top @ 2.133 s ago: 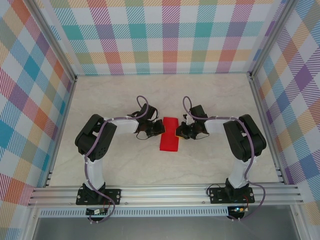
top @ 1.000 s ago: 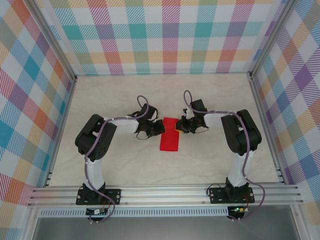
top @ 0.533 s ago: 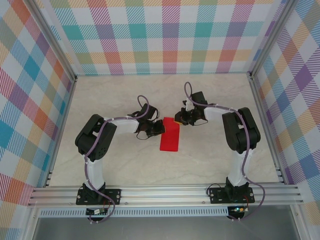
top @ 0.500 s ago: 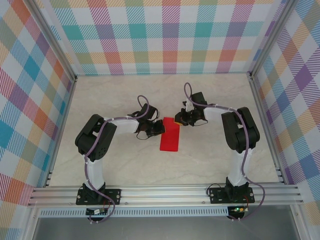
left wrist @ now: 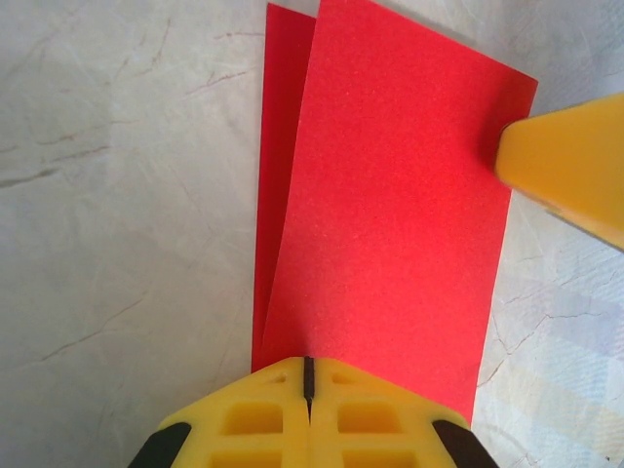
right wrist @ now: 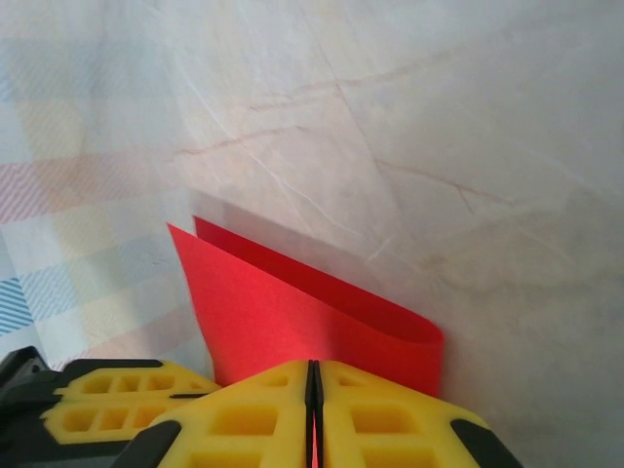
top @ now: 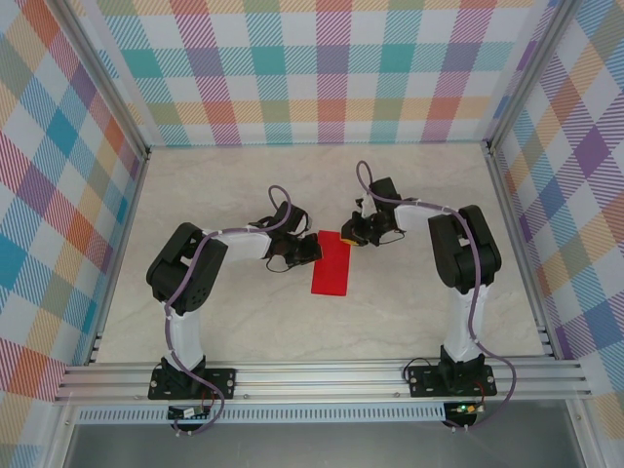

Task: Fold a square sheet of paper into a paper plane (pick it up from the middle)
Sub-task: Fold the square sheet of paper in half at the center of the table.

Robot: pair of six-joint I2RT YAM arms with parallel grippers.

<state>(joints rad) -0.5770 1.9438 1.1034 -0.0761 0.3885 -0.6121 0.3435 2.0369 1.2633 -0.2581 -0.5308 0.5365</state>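
The square sheet of paper (top: 331, 268) is bright red and lies folded in half on the table as a long rectangle. In the left wrist view the paper (left wrist: 390, 195) has its upper layer skewed, so a strip of the lower layer shows at the left. My left gripper (top: 312, 250) is shut, its yellow tips (left wrist: 305, 375) resting on the paper's left edge. My right gripper (top: 344, 237) is slightly open, and one of its fingertips (left wrist: 570, 166) presses on the far right corner. From the right wrist, the paper (right wrist: 292, 322) curves to a soft fold beyond my right gripper (right wrist: 313, 390).
The marble-look table (top: 244, 195) stretches pale around the paper. Plaid walls (top: 331, 68) close the back and both sides. An aluminium rail (top: 322, 375) with both arm bases runs along the near edge.
My right gripper has slid along the paper's right edge toward the far end. The left gripper and the paper have stayed where they were.
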